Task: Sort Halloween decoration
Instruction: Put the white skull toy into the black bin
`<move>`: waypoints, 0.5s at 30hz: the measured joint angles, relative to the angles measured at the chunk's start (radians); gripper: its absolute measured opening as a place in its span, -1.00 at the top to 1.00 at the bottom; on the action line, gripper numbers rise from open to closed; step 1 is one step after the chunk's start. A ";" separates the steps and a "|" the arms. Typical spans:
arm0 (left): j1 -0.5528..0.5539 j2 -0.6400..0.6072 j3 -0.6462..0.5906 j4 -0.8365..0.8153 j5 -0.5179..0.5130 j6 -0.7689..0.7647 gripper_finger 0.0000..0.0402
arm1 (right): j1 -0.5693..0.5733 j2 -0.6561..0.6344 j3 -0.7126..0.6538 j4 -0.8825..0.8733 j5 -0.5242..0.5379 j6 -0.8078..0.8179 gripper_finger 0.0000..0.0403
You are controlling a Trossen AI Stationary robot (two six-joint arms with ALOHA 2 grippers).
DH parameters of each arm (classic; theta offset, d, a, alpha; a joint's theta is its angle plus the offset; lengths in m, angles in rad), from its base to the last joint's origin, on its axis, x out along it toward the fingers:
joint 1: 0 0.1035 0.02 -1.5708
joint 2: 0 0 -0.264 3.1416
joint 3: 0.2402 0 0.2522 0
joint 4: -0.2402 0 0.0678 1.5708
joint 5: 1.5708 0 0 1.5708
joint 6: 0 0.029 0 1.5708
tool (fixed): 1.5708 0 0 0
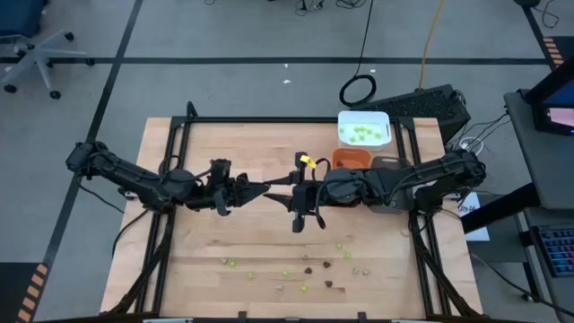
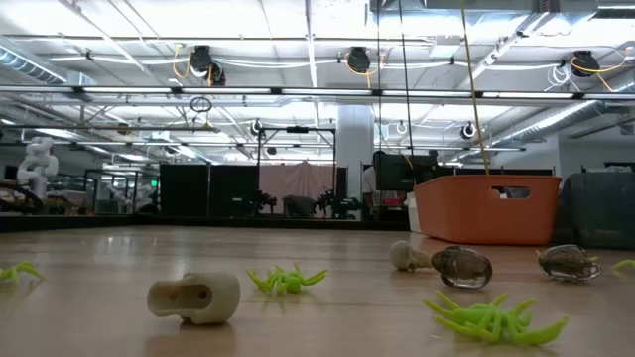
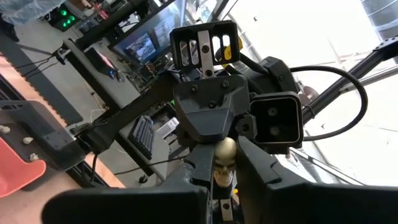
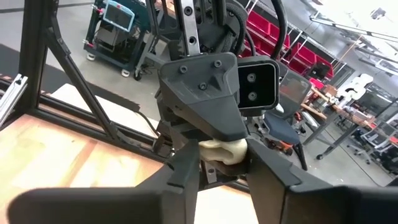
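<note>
My two grippers meet tip to tip high above the middle of the table. My left gripper (image 1: 265, 190) comes from the left and my right gripper (image 1: 282, 188) from the right. Between them is one pale beige piece of Halloween decoration (image 3: 224, 152), also in the right wrist view (image 4: 222, 151). Only my left gripper is shut on it. Several other pieces lie loose on the near part of the table (image 1: 305, 267): lime-green spiders (image 2: 286, 280), dark brown ones (image 2: 461, 266) and a pale one (image 2: 193, 297). My left gripper pinches the pale piece (image 3: 222, 163) between its two fingers (image 3: 198, 168). It comes about level from the table's left. The piece is lifted clear of the table. My right gripper has its two fingers (image 4: 186, 163) part open on either side of the same piece (image 4: 211, 152), not yet closed on it. It comes level from the table's right, facing the left gripper. The piece stays in the air between both.
A white tray (image 1: 377, 117) holding green pieces stands at the far right. An orange tray (image 1: 352, 159) and a grey tray (image 1: 387, 163) stand just in front of it. The orange tray (image 2: 486, 208) also shows in the low view.
</note>
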 joint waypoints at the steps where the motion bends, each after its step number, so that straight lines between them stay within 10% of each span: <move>1: 0.000 0.000 0.000 0.000 0.000 0.000 0.82 | -0.002 0.000 0.000 -0.002 -0.001 0.000 0.57; 15: 0.000 -0.003 0.000 -0.034 0.005 -0.042 0.82 | -0.012 -0.001 0.000 -0.023 -0.032 0.088 0.71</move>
